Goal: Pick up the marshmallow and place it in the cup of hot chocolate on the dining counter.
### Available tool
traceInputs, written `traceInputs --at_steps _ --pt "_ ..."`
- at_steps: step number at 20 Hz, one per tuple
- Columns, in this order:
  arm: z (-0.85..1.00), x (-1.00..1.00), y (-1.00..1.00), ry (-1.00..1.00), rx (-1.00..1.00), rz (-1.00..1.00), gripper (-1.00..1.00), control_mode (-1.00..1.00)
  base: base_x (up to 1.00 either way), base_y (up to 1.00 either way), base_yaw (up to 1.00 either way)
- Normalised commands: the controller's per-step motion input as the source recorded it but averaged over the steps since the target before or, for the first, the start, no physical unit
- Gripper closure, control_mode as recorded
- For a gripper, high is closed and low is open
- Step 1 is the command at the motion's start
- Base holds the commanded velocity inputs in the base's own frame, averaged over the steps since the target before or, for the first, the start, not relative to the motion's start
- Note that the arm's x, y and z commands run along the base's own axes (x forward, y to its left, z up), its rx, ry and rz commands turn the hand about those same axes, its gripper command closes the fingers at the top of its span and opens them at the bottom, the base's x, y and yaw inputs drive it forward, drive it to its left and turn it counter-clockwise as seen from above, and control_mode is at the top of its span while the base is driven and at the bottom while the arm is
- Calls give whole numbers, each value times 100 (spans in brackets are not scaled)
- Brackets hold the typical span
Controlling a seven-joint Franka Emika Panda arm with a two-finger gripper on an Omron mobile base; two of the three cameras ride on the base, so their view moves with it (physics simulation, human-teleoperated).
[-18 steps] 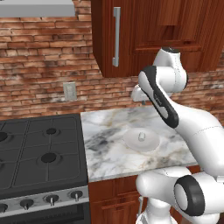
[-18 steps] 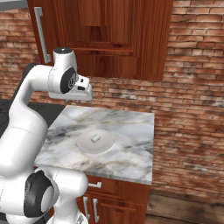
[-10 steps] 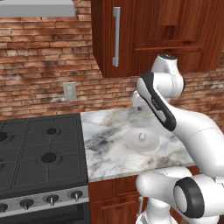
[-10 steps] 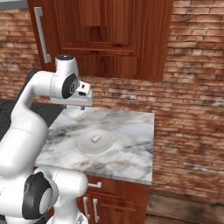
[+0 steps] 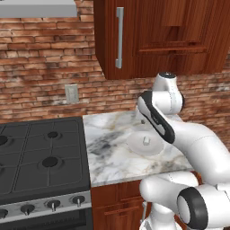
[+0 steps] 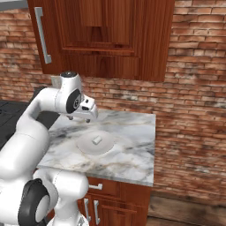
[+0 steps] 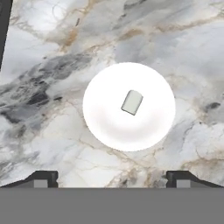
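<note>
The marshmallow [image 7: 132,102] is a small, stubby white cylinder with a faintly grey tint. It lies on its side, tilted slightly off the plate's axis in the hand view, near the centre of a round, shallow white plate [image 7: 109,131]. In the left base view the marshmallow [image 5: 145,141] appears as a tiny pale nub on the plate [image 5: 134,144]; in the right base view it [image 6: 96,141] reads as a short block on the plate [image 6: 86,146].

The plate rests on a squarish marble worktop [image 6: 132,145] with grey and tan veins, roughly midway between the front and back edges. A black stove [image 5: 40,161] adjoins the worktop's left edge.

The fingers [image 7: 112,178] stand wide apart and grip nothing; one dark fingertip [image 7: 41,179] shows at each lower side of the hand view. The gripper [image 6: 86,115] hangs above the plate, clear of the marshmallow, and looks straight down on it.
</note>
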Motion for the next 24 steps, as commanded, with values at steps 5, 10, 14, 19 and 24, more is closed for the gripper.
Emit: traceInputs --at_steps 5,10,14,19,24 --pt "-19 29 -9 13 0 -22 -100 -100 0 0 0" --pt "-17 19 -9 16 0 -18 -100 -100 0 0 0" --pt "-31 10 -9 11 0 -15 -100 -100 0 0 0" --pt "-33 3 -15 4 0 -11 -100 -100 0 0 0" --pt "-35 10 -9 0 1 -4 -100 -100 0 0 0"
